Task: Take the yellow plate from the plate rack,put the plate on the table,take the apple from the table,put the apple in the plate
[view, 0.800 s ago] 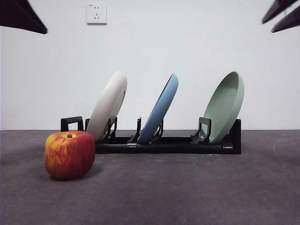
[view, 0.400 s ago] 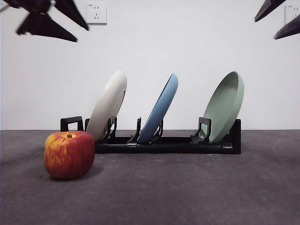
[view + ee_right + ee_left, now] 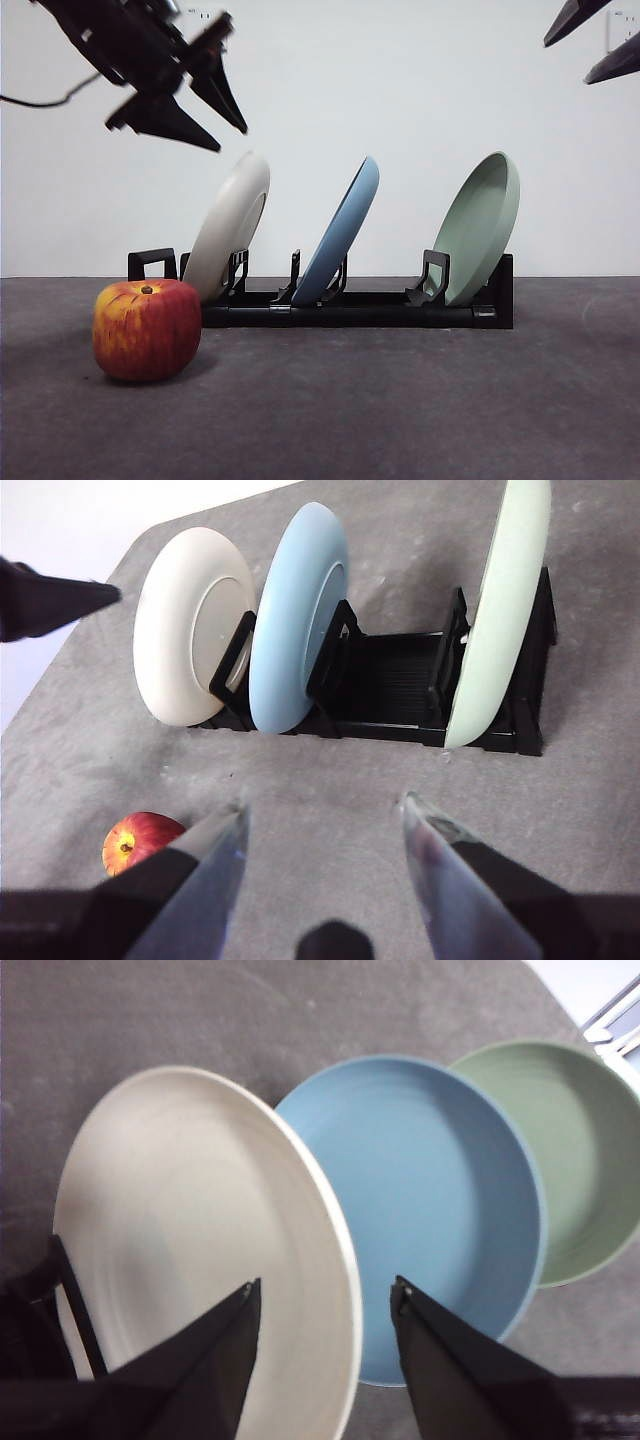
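The yellow plate (image 3: 232,225) is a cream-beige plate leaning in the left slot of the black plate rack (image 3: 350,305). My left gripper (image 3: 232,140) hangs open just above and left of its top rim. In the left wrist view the plate (image 3: 200,1250) lies below the left gripper (image 3: 325,1283), with its rim between the spread jaws, apart from them. The red apple (image 3: 147,329) sits on the table (image 3: 400,400) in front of the rack's left end. My right gripper (image 3: 322,805) is open and high above the table, a dark tip in the front view's top right corner (image 3: 566,63).
A light blue plate (image 3: 345,230) stands in the rack's middle slot and a sage green plate (image 3: 482,225) in the right one. A white wall with a socket rises behind the table.
My left gripper has come down and to the right from the top left corner to just above the yellow plate's rim. Plates, apple and right arm have stayed still.
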`<state>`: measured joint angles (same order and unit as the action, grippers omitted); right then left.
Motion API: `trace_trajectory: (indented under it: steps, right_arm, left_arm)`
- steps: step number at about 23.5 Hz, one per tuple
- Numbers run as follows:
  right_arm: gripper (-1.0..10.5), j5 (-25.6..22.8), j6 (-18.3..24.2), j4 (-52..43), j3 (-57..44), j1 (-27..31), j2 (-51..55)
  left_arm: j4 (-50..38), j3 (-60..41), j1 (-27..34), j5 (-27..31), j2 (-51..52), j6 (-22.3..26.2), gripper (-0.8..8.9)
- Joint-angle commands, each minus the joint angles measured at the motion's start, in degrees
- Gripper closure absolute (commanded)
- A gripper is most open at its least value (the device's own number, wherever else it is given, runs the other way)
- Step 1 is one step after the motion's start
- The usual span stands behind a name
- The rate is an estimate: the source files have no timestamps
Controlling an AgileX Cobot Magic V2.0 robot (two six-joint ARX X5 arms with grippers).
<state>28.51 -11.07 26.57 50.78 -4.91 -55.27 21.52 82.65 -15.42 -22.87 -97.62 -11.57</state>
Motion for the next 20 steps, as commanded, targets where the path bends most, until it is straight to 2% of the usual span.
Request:
trace_trajectory:
  steps: [1,7,8,10,15,20]
  right_arm:
    - [6.9,-0.02,0.55,-0.35,0.17,-0.17,-0.15]
    - [6.9,-0.07,0.52,-0.35,0.17,-0.17,-0.15]
    - [6.9,-0.07,0.52,-0.35,0.17,-0.17,-0.15]
    - [6.9,-0.15,0.52,-0.35,0.17,-0.17,-0.15]
    - [6.9,-0.20,0.52,-0.35,0.17,-0.17,-0.24]
    - [6.9,-0.35,0.52,-1.14,0.17,-0.17,-0.24]
  left_arm:
    - [-0.92,-0.07,-1.11,1.40,-1.70,1.27,5.93]
    - [-1.77,-0.07,-2.25,1.88,-3.39,1.31,5.99]
    - [-1.77,-0.07,-2.27,2.25,-3.41,1.36,6.41]
    - [-1.75,-0.07,-2.27,2.32,-3.41,2.95,8.37]
    - [-1.64,-0.04,-2.29,3.26,-2.47,3.02,8.22]
    - [0.17,0.24,-4.33,3.28,4.31,3.76,8.22]
